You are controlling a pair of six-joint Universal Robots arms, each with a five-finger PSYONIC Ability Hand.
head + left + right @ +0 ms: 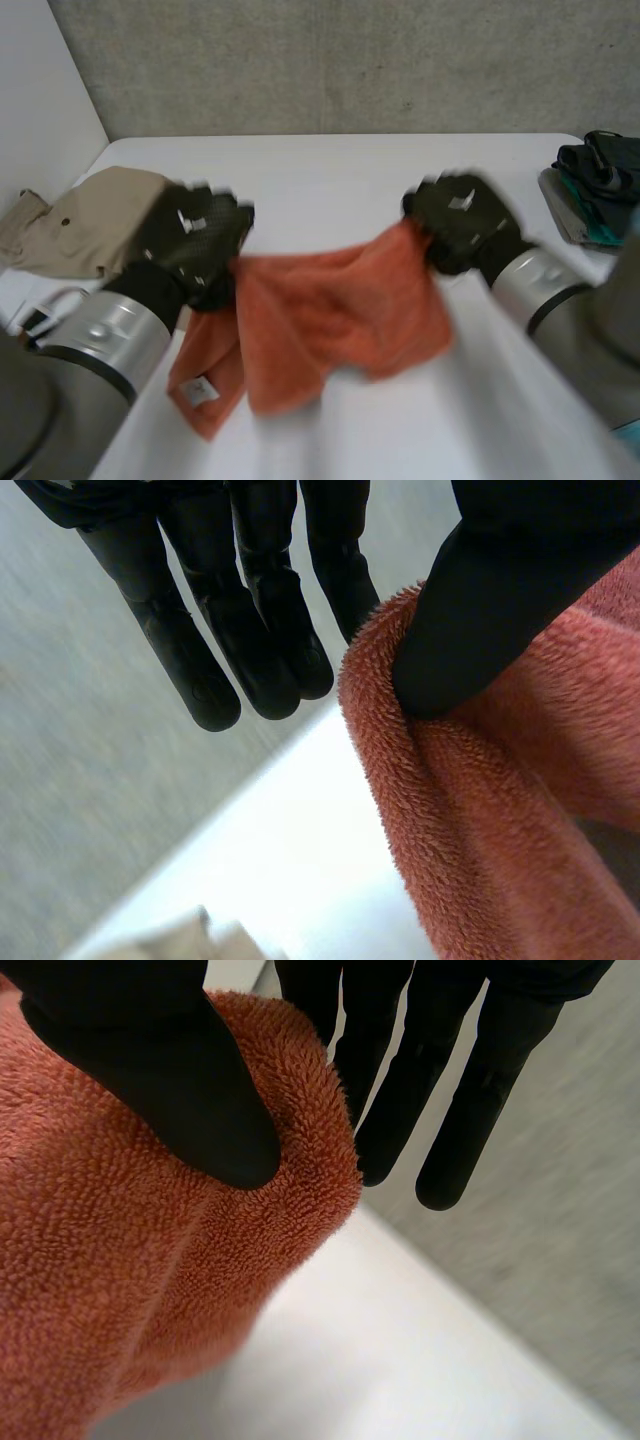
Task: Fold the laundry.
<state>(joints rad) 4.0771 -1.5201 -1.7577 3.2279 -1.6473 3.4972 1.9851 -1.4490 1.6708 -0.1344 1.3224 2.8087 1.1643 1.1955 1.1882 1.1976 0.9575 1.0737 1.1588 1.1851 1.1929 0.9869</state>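
Both grasping orange towel (pixel 330 310) above bench (pixel 330 170) — left hand (pixel 195 240) pinches its upper edge, right hand (pixel 465 225) a corner, thumbs against straight fingers (pixel 265 630).

Above the bench (pixel 340 165), the left robot hand (pixel 195 240) and right robot hand (pixel 462 220) hold an orange towel (pixel 330 320) by its top corners; beige trousers (pixel 90 220) lie left, dark clothes (pixel 600 185) right.

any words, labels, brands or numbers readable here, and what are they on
No text can be read.
White tag on the hanging corner of the orange towel: dark mark, too small and blurred to read.
Pale patches on the backs of the left hand and the right hand: blurred, unreadable.
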